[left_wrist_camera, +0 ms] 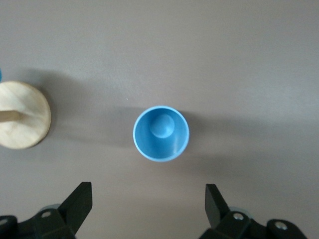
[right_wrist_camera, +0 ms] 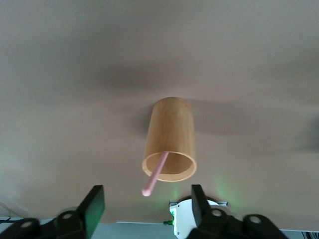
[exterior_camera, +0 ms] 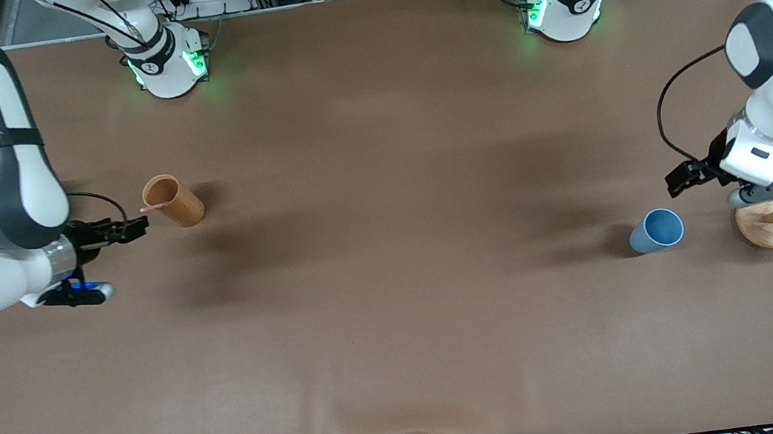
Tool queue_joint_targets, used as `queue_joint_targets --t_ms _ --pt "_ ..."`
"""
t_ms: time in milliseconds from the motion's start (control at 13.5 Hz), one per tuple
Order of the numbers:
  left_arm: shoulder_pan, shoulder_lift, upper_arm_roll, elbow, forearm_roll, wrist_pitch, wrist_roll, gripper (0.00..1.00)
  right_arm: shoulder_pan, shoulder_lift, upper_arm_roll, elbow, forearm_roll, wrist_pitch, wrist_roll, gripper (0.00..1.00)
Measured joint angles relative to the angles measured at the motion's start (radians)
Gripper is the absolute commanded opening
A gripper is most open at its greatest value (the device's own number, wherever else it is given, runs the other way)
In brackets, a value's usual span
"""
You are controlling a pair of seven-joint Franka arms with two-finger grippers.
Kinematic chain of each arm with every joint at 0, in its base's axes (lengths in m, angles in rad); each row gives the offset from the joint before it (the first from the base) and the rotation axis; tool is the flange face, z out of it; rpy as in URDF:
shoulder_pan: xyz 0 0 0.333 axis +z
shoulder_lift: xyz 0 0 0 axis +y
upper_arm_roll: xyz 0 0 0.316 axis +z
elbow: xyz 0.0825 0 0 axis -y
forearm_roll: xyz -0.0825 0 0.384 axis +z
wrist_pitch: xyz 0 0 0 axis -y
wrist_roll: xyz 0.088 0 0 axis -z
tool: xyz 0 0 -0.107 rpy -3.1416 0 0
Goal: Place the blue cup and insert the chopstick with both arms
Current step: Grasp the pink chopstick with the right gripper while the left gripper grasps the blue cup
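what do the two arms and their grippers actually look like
Both arms are glossy white with black joint bands and loose black cables. The right gripper and left gripper are small and black with two blocky fingers; the right wrist glows blue underneath. Both bases show green lights.

Smooth matt blue cup [left_wrist_camera: 161,133], grainy wooden cup [right_wrist_camera: 169,139], matt brown cloth-like table cover [exterior_camera: 395,283].

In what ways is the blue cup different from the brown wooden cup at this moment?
The blue cup is light blue and empty; the brown wooden cup is tan and holds the pink chopstick. The blue cup stands at the left arm's end of the table, the brown wooden cup at the right arm's end. Both are handleless and upright.
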Motion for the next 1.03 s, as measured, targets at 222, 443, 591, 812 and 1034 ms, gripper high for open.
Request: queue_joint_targets --t_ms 222,443,591,812,1034 --pt "0.012 0.074 0.0 -0.003 0.008 0.085 0.008 1.0 0.026 0.015 0.0 0.0 0.0 -0.013 0.008 0.47" --pt "0.019 0.137 0.0 -0.002 0.008 0.142 0.008 0.9 0.032 0.026 0.0 0.0 -0.015 -0.024 0.008 0.4" --pt "0.025 0.16 0.0 -0.002 0.008 0.159 0.009 0.87 0.035 0.031 0.0 -0.001 -0.028 -0.026 0.008 0.38" --pt "0.026 0.184 0.0 -0.001 0.008 0.18 0.009 0.76 0.035 0.035 -0.002 -0.005 -0.049 -0.029 0.007 0.26" --pt "0.04 0.215 0.0 0.0 0.008 0.205 0.009 0.64 0.035 0.037 -0.005 -0.013 -0.051 -0.031 0.007 0.07"
